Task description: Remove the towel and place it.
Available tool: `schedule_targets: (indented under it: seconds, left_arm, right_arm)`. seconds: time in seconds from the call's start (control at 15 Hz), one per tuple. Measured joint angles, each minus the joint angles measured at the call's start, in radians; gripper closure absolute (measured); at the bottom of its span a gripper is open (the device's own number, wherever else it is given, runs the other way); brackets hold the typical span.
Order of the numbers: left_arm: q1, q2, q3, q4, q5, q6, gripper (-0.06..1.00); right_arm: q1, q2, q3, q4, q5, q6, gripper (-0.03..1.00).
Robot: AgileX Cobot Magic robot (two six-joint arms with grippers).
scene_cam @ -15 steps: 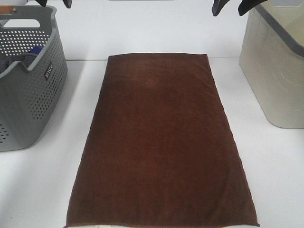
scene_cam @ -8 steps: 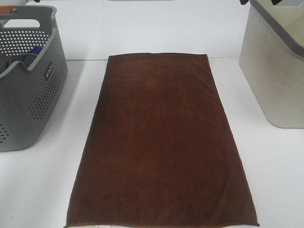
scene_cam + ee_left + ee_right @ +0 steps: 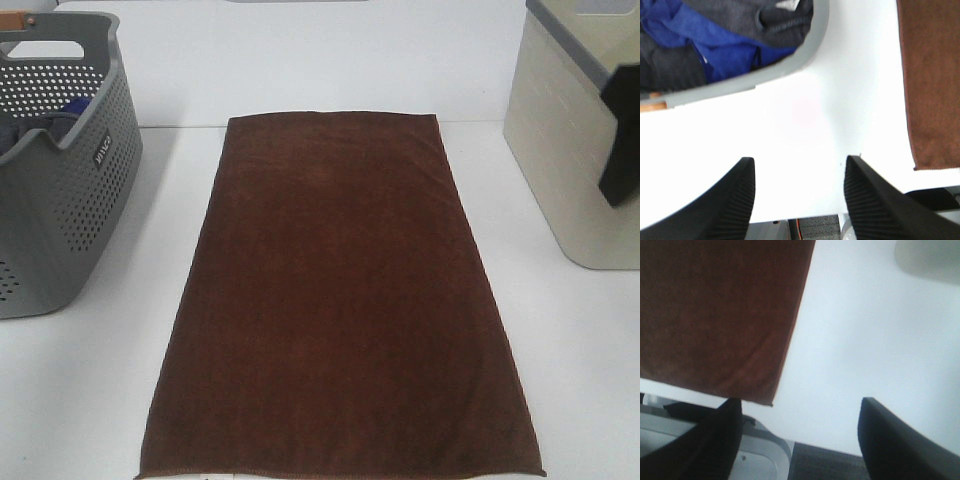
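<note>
The towel (image 3: pixel 340 300), a large dark reddish-brown cloth, lies spread flat on the white table (image 3: pixel 90 400), its long side running from the far edge to the near edge. In the left wrist view my left gripper (image 3: pixel 797 195) stands open over bare table, with the towel's edge (image 3: pixel 932 85) off to one side. My right gripper (image 3: pixel 800 440) is open too, hanging beside a towel corner (image 3: pixel 715 315) and holding nothing. A black part of the right arm (image 3: pixel 620 135) shows at the right edge of the exterior view.
A grey perforated basket (image 3: pixel 60 180) stands at the left and holds blue and grey clothes (image 3: pixel 720 45). A beige bin (image 3: pixel 570 150) with a grey rim stands at the right. White table shows on both sides of the towel.
Black gripper tips at the top edge a second ago have left the exterior view. A black part of the right arm now shows before the beige bin. The towel has not moved.
</note>
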Motion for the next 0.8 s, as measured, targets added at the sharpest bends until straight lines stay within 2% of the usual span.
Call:
schedule_targets:
  seconds: [0.2, 0.27, 0.33, 0.47, 0.53, 0.6, 0.67, 0.8]
  left_arm:
    - [0.000, -0.187, 0.226, -0.018, -0.004, -0.014, 0.42]
    - [0.000, -0.187, 0.226, -0.018, -0.004, -0.014, 0.42]
    - [0.000, -0.288, 0.332, -0.027, -0.044, -0.014, 0.42]
    - [0.000, -0.429, 0.462, -0.037, -0.096, -0.014, 0.42]
    - [0.000, -0.567, 0.541, -0.038, -0.101, 0.005, 0.42]
    - [0.000, -0.567, 0.541, -0.038, -0.101, 0.005, 0.42]
    - [0.000, -0.697, 0.593, -0.043, -0.101, 0.051, 0.42]
    - [0.000, -0.804, 0.631, -0.069, -0.121, 0.092, 0.42]
  right_arm:
    - [0.000, -0.160, 0.246, 0.003, -0.002, 0.000, 0.33]
    - [0.000, -0.160, 0.246, 0.003, -0.002, 0.000, 0.33]
    - [0.000, -0.240, 0.359, 0.005, -0.009, 0.000, 0.33]
    - [0.000, -0.348, 0.465, 0.007, -0.009, 0.000, 0.33]
    - [0.000, -0.473, 0.537, 0.007, -0.013, 0.000, 0.33]
    - [0.000, -0.473, 0.537, 0.007, -0.013, 0.000, 0.33]
    - [0.000, -0.595, 0.571, 0.008, -0.022, -0.001, 0.33]
    - [0.000, -0.734, 0.575, 0.008, -0.045, -0.013, 0.33]
